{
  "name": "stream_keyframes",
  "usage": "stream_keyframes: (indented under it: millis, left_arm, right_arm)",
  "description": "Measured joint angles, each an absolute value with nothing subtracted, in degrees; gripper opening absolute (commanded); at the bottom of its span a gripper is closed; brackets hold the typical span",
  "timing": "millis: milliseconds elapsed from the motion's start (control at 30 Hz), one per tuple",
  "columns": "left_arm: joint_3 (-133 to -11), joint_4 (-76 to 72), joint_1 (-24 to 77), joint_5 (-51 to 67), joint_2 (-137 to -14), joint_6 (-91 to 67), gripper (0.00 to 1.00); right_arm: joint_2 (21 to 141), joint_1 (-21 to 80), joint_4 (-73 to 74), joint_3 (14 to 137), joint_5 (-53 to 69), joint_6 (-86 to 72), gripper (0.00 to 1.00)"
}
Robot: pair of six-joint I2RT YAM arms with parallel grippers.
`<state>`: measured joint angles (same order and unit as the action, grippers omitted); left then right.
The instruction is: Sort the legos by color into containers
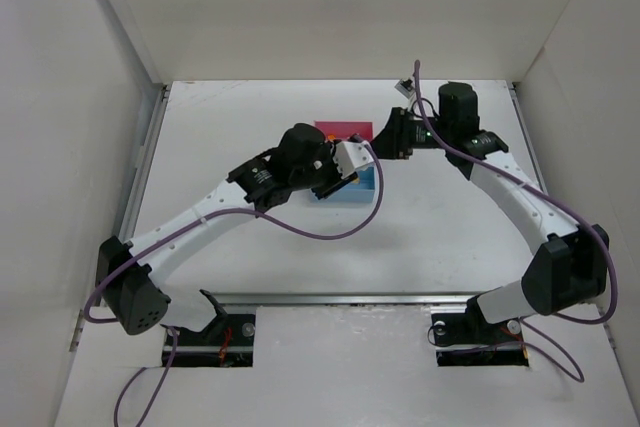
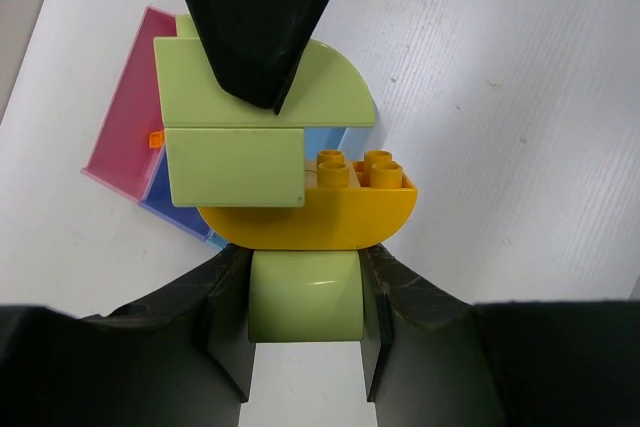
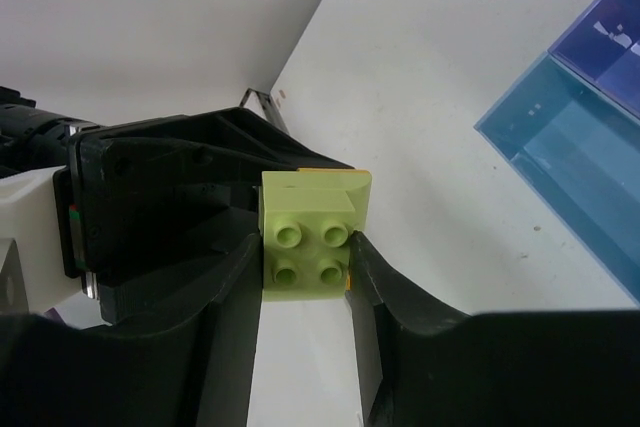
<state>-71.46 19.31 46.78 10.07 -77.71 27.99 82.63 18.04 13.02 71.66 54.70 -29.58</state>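
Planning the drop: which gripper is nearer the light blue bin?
Left. The left gripper hangs over the light blue bin; the right gripper sits just beyond its far right edge.

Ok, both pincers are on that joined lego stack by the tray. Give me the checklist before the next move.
1. Left pincer gripping the rounded lime-green piece: ok, fingers sit against both its sides.
2. Right pincer gripping the lime-green studded brick: ok, it sits between the fingers.
3. Colours separated: not ok, the yellow-orange curved brick is joined to lime-green pieces.
4. Height of the stack over the tray: cannot tell.
5. Target bin: cannot tell. The pink bin holds a small orange piece, and the other bins are mostly hidden.
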Motion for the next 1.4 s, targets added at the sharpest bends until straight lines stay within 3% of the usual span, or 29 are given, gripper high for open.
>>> stream_keyframes:
  millis: [667,1033,1167,1400]
  left_arm:
    - [-66.4,19.8,47.0,10.4,-75.8,27.8,0.0]
    - [-46.3,17.0,45.5,10.5,-73.6,28.3,0.0]
    - [-44.3,17.1,45.1,10.6,-73.6,28.1,0.0]
    - [-47.5,12.0,32.8,26.1,-69.7,27.2,0.0]
  right_arm:
    - [82.1,14.1,19.3,71.2,52.8,-24.7,0.0]
    - [82.1,14.1,19.4,71.0,52.7,-24.6,0.0]
    - [82.1,14.1,20.2,70.3,52.2,-24.1,0.0]
    - [82.1,14.1,21.3,69.7,51.1,-23.7,0.0]
